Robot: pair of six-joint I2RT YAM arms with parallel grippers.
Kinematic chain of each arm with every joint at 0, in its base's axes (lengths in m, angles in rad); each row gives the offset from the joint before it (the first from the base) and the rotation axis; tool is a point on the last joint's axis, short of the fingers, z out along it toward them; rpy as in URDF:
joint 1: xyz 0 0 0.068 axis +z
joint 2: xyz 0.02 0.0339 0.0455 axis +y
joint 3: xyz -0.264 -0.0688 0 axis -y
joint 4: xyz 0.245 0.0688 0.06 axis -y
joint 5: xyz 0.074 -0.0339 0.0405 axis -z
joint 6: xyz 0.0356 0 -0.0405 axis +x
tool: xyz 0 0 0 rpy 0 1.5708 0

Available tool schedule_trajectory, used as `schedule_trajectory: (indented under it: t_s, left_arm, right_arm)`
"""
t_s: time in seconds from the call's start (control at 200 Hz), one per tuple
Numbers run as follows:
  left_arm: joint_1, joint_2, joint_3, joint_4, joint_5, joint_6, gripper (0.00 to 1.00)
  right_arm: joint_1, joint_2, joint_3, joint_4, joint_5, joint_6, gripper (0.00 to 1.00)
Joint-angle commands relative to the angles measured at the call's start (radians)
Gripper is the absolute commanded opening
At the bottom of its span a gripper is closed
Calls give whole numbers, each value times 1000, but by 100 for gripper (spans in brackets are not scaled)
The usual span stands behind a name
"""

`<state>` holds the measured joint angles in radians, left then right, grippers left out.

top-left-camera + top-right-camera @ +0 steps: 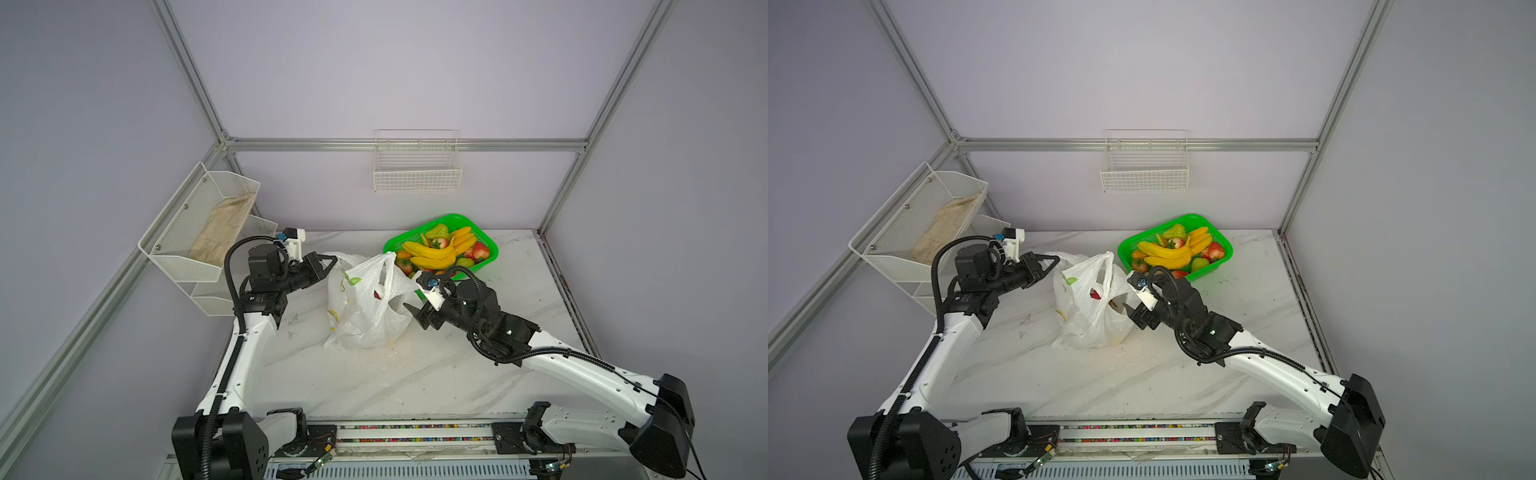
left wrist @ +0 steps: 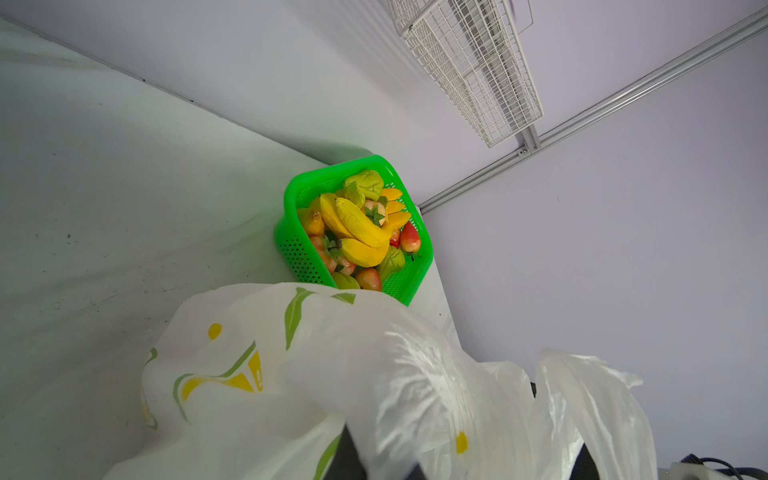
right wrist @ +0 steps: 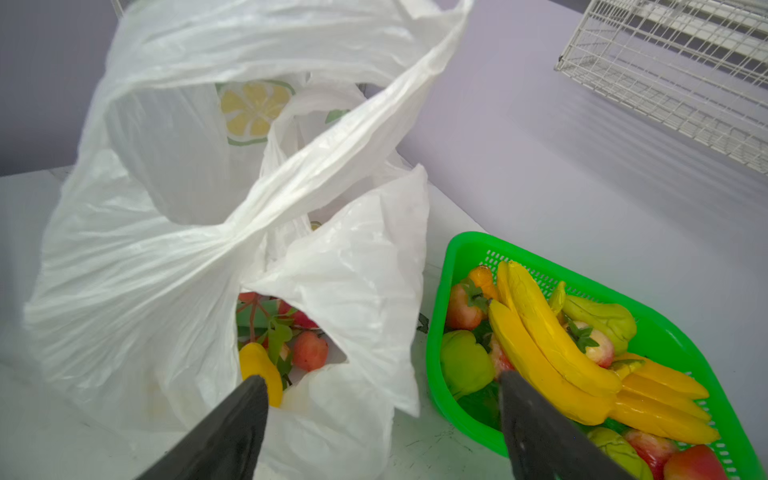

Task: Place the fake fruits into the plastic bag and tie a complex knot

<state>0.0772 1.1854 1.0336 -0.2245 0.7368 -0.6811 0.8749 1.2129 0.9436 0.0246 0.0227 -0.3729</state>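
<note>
One plastic bag (image 1: 365, 307) half hid the fake fruits (image 3: 309, 351) inside. The left gripper (image 1: 330, 262) pinched its rim; the right gripper (image 3: 379, 376) gaped empty

Hovering in the frame's foreground with the right gripper (image 3: 379, 379) spread wide.
Looking mid-frame into the plastic bag (image 3: 145, 270), gaping with fake fruits (image 3: 307, 351) lying inside, and catching a green basket (image 3: 457, 249) just beside it, heaped with bananas (image 3: 548, 345).

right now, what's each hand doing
left hand: closed on the plastic bag rim
right hand: open, holding nothing
</note>
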Motion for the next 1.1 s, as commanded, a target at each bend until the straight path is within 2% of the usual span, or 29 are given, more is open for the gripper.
schedule_trajectory:
  t_s: [0.0, 0.155, 0.255, 0.435, 0.505, 0.575, 0.7, 0.855, 0.945, 1.015, 1.095]
  left_arm:
    - [-4, -18, -40, 49, 21, -8, 0]
    - [-4, -18, -40, 48, 19, -7, 0]
    - [-4, -20, -40, 49, 17, -6, 0]
    - [-3, -11, -38, 49, 21, -6, 0]
    - [-4, -9, -38, 49, 22, -8, 0]
    - [-4, -7, -38, 49, 22, -8, 0]
    - [-4, -3, -38, 48, 24, -9, 0]
    - [-4, 2, -37, 49, 27, -11, 0]
    - [-4, 3, -37, 48, 23, -14, 0]
    - [-6, 8, -34, 48, 26, -23, 6]
    - [-8, 2, -26, 48, 26, -28, 18]
  right_arm:
    - [-2, 61, 67, 51, 39, -115, 88]
    - [-2, 155, 153, 82, 66, -176, 87]
    - [-2, 200, 179, 148, 40, -188, 85]
    - [-4, 209, 185, 253, -84, -181, 81]
    - [-17, 221, 199, 260, -156, -142, 75]
    - [-49, 245, 220, 265, -240, -70, 70]
    - [-108, 276, 242, 288, -376, 64, 49]
    - [-175, 281, 221, 387, -514, 280, 30]
    - [-208, 287, 207, 441, -561, 456, 15]
    - [-232, 296, 184, 505, -609, 639, 5]
    - [-250, 308, 137, 621, -656, 857, 2]
